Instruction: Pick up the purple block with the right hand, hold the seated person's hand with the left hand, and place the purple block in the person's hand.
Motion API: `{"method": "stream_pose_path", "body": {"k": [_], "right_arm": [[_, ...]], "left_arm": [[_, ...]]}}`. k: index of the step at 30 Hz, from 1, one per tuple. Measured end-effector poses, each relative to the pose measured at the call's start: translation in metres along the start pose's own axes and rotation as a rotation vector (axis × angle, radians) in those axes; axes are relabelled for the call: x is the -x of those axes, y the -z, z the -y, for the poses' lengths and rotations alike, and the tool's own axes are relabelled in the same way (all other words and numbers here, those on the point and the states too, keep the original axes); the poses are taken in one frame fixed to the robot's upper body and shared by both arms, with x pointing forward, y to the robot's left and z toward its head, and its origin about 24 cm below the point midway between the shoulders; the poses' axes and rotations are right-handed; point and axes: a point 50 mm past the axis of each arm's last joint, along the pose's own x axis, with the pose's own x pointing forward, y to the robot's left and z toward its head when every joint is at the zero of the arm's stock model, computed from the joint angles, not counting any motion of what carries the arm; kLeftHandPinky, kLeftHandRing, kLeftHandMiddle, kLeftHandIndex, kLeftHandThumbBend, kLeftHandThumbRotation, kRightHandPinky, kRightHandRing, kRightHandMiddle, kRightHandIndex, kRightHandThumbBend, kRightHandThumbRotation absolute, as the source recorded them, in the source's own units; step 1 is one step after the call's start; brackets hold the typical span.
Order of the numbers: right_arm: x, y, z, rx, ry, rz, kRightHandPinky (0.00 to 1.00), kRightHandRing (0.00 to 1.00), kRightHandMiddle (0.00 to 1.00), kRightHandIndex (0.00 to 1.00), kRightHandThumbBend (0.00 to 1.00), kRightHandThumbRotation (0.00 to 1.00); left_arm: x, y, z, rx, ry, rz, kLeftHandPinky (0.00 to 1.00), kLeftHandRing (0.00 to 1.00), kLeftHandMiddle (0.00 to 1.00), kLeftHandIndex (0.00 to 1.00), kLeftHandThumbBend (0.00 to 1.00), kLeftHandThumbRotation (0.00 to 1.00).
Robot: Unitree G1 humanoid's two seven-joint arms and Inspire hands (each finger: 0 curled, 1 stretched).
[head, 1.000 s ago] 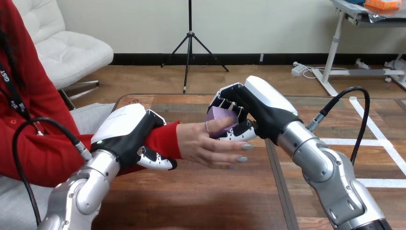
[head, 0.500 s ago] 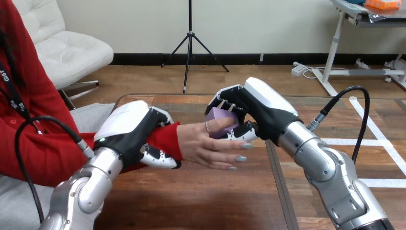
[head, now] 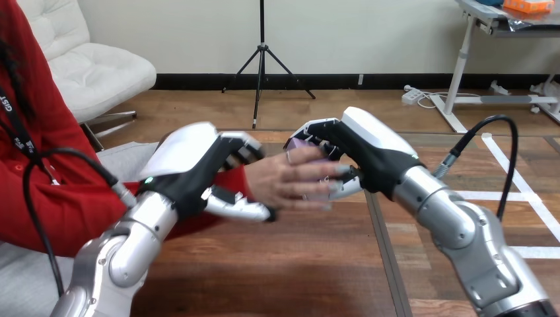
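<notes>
Silver is what I see nearest on my feed: the left forearm (head: 132,244) rises from the lower left and the right forearm (head: 462,231) from the lower right, both above the wooden tabletop (head: 297,271). Following the left arm up, I find the left hand (head: 188,165) opening around the person's wrist, which is covered by a red sleeve (head: 228,183). Its fingers (head: 239,146) curl over the top of the sleeve, and its thumb (head: 241,211) runs along underneath, so the wrist sits between them, clear of the tabletop. Just past that, the person's hand (head: 290,179) reaches rightward from the sleeve, held in the air and turned on its side, with its own fingertips stretching toward my right hand (head: 370,148). The right hand meets it from the other side, its fingers curled around the purple block (head: 305,143). I can make out only a sliver of the block, at the top between the curled fingers and just above the person's hand, which covers the rest from my angle. The person's hand lies right against the block and against my right hand's thumb, but I cannot tell whether the person is gripping the block. The block is held up off the tabletop, between the two hands.
</notes>
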Motion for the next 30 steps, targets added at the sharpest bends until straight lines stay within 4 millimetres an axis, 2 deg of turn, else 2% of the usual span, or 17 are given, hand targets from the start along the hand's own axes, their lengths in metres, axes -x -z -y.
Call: {"method": "stream_pose_path", "body": {"k": [2,4,8,13,21,30], "right_arm": [[0.001,0.0,0.002,0.006,0.001,0.006,0.57,0.65,0.68,0.7,0.78,0.78],[0.002,0.0,0.003,0.011,0.003,0.012,0.58,0.66,0.69,0.71,0.82,0.89],[0.003,0.0,0.006,0.017,0.006,0.026,0.58,0.67,0.7,0.72,0.85,0.95],[0.006,0.0,0.009,0.006,0.009,0.048,0.58,0.67,0.7,0.72,0.92,0.99],[0.008,-0.001,0.013,-0.032,0.029,0.088,0.59,0.68,0.71,0.72,0.99,1.0],[0.012,0.001,0.013,-0.073,0.044,0.112,0.59,0.68,0.71,0.72,1.0,1.0]], "left_arm": [[-0.001,-0.004,-0.002,0.009,-0.01,0.026,0.52,0.64,0.69,0.72,0.98,0.62],[-0.002,-0.008,-0.005,0.016,-0.02,0.05,0.54,0.66,0.71,0.73,0.99,0.66],[-0.004,-0.016,-0.012,0.036,-0.042,0.096,0.59,0.69,0.73,0.75,1.0,0.71],[-0.006,-0.024,-0.02,0.053,-0.065,0.148,0.69,0.74,0.76,0.78,1.0,0.8],[-0.008,-0.032,-0.028,0.059,-0.069,0.189,0.78,0.78,0.79,0.8,1.0,0.84],[-0.008,-0.033,-0.027,0.074,-0.044,0.197,0.79,0.79,0.8,0.81,1.0,0.86]]}}
